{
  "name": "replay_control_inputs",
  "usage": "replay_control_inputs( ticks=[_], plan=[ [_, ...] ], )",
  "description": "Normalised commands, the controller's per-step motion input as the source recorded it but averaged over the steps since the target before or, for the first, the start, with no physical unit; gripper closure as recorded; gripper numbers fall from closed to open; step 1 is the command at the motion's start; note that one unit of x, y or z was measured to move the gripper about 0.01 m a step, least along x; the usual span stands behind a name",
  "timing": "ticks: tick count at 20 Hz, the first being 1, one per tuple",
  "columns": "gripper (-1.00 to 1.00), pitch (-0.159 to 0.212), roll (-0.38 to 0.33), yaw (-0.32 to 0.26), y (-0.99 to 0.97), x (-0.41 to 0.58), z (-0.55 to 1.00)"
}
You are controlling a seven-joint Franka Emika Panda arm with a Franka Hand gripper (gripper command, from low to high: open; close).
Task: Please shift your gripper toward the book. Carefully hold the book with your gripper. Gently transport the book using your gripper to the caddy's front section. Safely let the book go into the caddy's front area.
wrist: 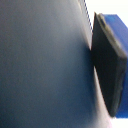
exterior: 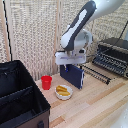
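**Book lifted upright, caddy waiting**

We see the caddy (exterior: 20,95) at the exterior view's near left, its compartments dark. A small bowl (exterior: 63,92) holds yellow food beside a red cup (exterior: 46,82). The tool (exterior: 69,62) grips the book (exterior: 72,75) by its top edge, upright above the bench (exterior: 95,107); one blue-tipped finger (wrist: 111,65) presses its cover.
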Motion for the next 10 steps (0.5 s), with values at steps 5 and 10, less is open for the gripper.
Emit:
replay_control_inputs(
  ticks=[5,10],
  plan=[
    [1.00,0.058,0.003,-0.097,-0.07,0.515,0.98],
    [1.00,0.119,0.002,-0.079,-0.10,0.385,0.91]
  ],
)
